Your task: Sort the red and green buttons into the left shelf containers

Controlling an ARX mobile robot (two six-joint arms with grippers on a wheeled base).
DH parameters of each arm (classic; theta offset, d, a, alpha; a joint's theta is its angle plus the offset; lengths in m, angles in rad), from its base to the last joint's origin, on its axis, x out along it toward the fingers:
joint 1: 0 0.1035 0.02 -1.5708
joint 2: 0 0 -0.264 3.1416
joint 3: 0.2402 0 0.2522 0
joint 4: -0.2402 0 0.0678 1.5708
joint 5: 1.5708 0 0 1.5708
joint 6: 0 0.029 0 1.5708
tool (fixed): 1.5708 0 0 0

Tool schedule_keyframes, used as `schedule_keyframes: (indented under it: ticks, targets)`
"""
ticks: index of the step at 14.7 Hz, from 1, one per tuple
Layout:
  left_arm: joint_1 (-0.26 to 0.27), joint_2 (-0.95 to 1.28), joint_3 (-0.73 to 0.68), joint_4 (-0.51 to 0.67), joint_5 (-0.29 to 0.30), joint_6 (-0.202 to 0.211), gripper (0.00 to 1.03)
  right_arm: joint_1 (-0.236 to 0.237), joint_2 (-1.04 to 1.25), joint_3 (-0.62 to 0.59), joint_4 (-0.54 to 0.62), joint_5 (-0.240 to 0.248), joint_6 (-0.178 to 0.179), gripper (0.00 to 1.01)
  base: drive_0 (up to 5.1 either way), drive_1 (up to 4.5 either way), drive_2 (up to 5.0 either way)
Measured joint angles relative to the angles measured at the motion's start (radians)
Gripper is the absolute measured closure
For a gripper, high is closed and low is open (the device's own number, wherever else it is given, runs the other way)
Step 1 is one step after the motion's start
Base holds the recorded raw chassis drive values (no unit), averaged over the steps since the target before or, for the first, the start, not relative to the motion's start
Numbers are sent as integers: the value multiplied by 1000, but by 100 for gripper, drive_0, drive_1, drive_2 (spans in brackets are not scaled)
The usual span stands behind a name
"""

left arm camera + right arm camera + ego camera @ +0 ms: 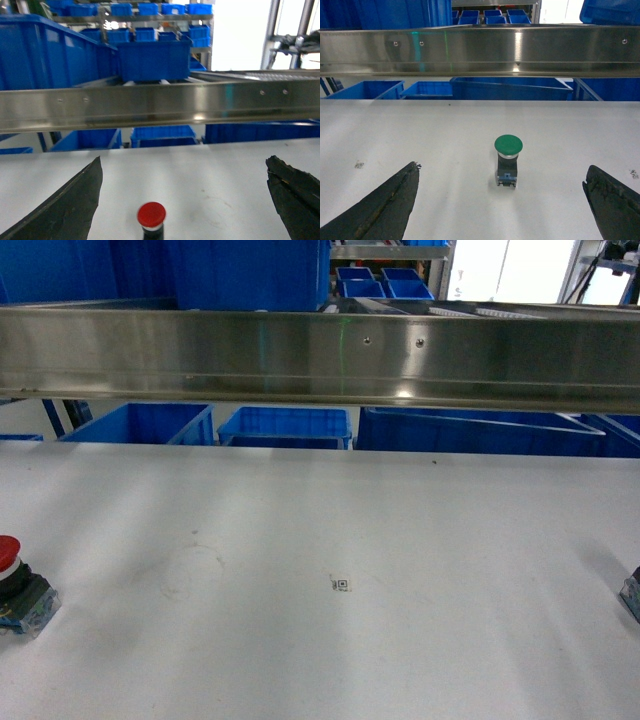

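red button (151, 214), green button (508, 145), end effectors spread

Relative to the white tabletop (470, 130), both arms hover low above it. The left black two-fingered gripper (185, 200) is spread wide, fingers apart. The right black two-fingered gripper (500, 205) likewise gapes wide. Neither seems to touch the surface.

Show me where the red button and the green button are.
red button (151, 214), left wrist view, on the red cap.
green button (508, 144), right wrist view, on the green cap.
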Motion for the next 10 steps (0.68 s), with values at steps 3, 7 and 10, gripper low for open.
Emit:
schedule_keyframes:
  ticks: [3, 7, 10]
  targets:
    - [146, 440, 79, 259, 137, -82, 5, -35, 544, 144, 457, 37, 53, 3, 0, 0, 0]
    - [254, 1236, 542, 397, 348, -95, 5, 43, 1251, 536, 744, 93, 40, 3, 0, 0, 0]
    - [260, 1303, 497, 381, 344, -95, 5, 40, 1257, 516, 744, 100, 40, 3, 0, 0, 0]
